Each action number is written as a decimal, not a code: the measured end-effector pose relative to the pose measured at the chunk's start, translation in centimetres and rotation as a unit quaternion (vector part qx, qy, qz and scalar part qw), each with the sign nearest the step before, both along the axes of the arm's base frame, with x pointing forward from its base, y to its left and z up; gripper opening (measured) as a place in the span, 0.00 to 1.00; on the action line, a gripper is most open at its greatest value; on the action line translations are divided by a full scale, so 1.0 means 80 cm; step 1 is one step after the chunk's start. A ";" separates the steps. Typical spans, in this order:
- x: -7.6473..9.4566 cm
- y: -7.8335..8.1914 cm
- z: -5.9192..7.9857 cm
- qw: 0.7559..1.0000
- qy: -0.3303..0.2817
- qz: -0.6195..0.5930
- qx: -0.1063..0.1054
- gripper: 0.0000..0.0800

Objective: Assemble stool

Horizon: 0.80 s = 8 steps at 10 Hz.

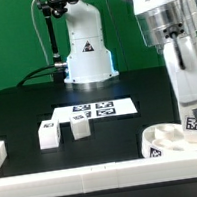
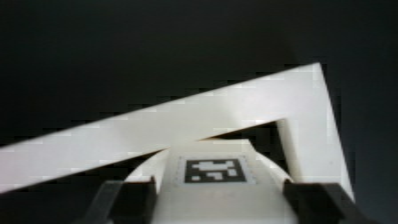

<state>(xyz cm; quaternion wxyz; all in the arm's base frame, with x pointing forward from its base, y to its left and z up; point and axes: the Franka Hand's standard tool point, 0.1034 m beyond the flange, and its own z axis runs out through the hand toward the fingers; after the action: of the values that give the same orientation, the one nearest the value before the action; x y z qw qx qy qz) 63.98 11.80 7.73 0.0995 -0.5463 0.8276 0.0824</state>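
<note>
Between fingers (image 2: 125, 206), leg (image 2: 215, 203) with square tag (image 2: 215, 170)

Tagged leg (image 2: 217, 170) between jaws, white rails (image 2: 160, 130) beyond

No words, numbers or brand names can be read anywhere — only black-and-white square tags. One tag stands on the leg (image 2: 217, 172) gripped between the jaws, plain in the wrist view and also seen in the exterior view. Just below the jaws, the round seat (image 1: 157, 139) carries a tag on its side. Well away from the jaws, the marker board (image 1: 91, 112) on the desk (image 1: 28, 111) shows several tags. The arm's base (image 1: 88, 57) bears a small black mark — too blurred to read.
</note>
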 end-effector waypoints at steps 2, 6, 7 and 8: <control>0.000 0.000 0.000 0.999 0.009 -0.041 0.004 0.43; 0.001 0.001 0.000 0.999 0.006 -0.043 0.010 0.43; 0.001 0.001 0.000 0.999 0.005 -0.042 0.010 0.70; 0.002 -0.001 0.006 1.000 -0.001 -0.019 0.010 0.70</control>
<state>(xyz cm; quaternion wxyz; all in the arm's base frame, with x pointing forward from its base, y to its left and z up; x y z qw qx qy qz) 64.16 11.74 8.19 0.1072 -0.5293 0.8370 0.0879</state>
